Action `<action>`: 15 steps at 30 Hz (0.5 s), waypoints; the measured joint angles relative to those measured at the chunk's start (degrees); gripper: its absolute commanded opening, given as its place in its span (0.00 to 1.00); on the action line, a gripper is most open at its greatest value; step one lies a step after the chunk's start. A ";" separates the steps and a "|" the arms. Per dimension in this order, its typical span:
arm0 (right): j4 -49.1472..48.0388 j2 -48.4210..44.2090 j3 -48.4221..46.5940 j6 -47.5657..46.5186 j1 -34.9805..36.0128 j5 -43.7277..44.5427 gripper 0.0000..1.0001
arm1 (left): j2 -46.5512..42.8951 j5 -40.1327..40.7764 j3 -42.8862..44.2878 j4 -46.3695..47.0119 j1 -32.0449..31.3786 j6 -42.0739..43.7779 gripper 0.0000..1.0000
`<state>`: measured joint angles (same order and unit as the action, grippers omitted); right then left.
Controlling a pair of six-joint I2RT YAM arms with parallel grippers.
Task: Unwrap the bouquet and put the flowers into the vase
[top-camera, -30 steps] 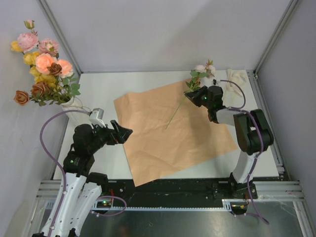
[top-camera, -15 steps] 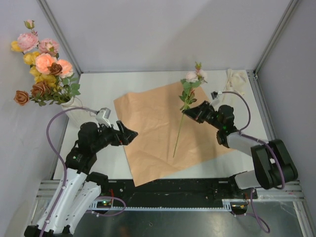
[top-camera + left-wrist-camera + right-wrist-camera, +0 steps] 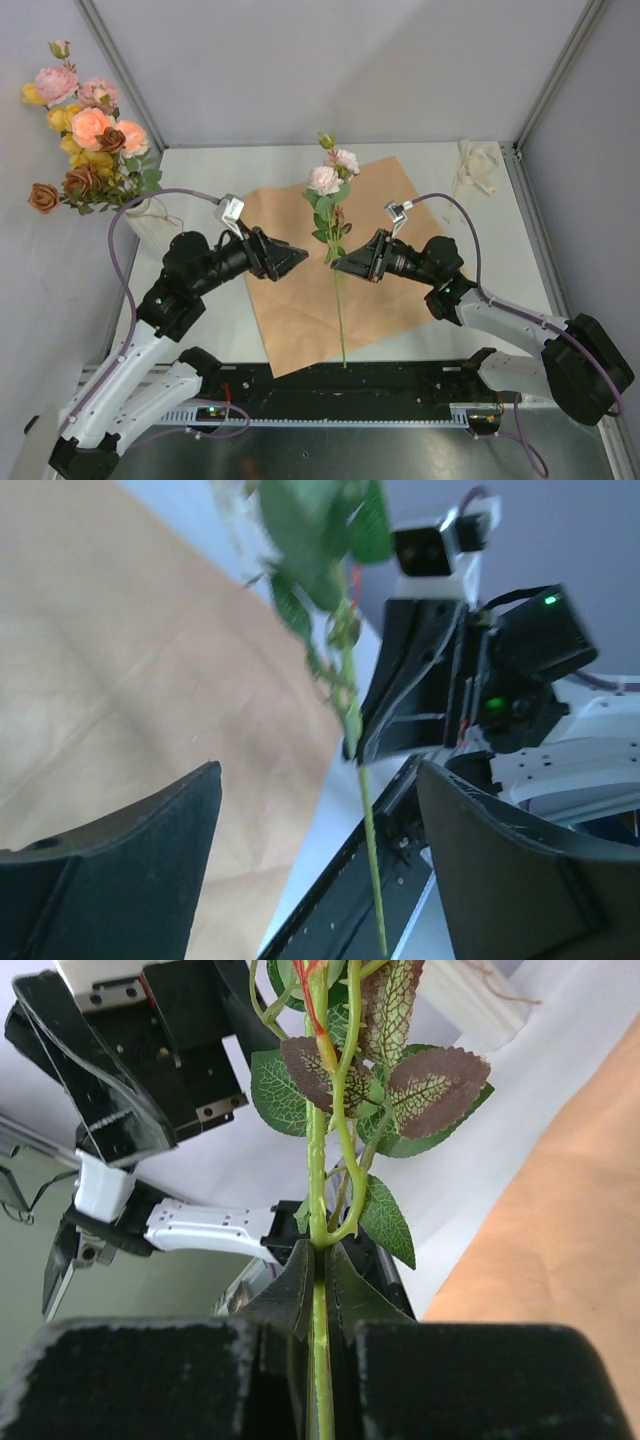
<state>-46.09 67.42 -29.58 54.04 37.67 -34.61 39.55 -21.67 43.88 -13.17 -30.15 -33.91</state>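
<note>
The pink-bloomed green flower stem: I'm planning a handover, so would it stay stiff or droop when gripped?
Probably fairly stiff: the pink-bloomed green flower stem runs straight either side of the right gripper, pinched once. Likely light but top-heavy, blooms and leaves all on one side of the grip, so it might swivel.

table (image 3: pixel 250 160): white | back wall (image 3: pixel 350 60): grey | near-edge rail (image 3: pixel 340 412): metal

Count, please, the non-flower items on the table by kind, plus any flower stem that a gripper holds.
Paper sheet: 1
Ribbon: 1
Vase: 1
Flower stem, in the right gripper: 1
Total: 4
</note>
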 measured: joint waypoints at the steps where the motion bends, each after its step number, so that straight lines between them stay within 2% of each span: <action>1: -0.02 -0.31 0.00 -0.26 0.76 -0.04 0.00 | 0.04 -0.26 -0.48 2.67 -0.63 -0.90 0.77; 7: 0.46 -0.48 0.00 -1.42 4.20 -0.35 0.00 | 1.16 -1.25 -4.37 14.60 -3.32 -4.96 0.70; 15: 0.55 -0.48 -0.02 -1.62 7.19 -0.02 0.00 | 5.66 -1.55 -4.37 19.12 -5.73 -6.40 0.62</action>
<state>-45.54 66.94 -29.61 52.42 44.86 -34.63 45.21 -23.22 39.51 5.96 -35.88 -40.32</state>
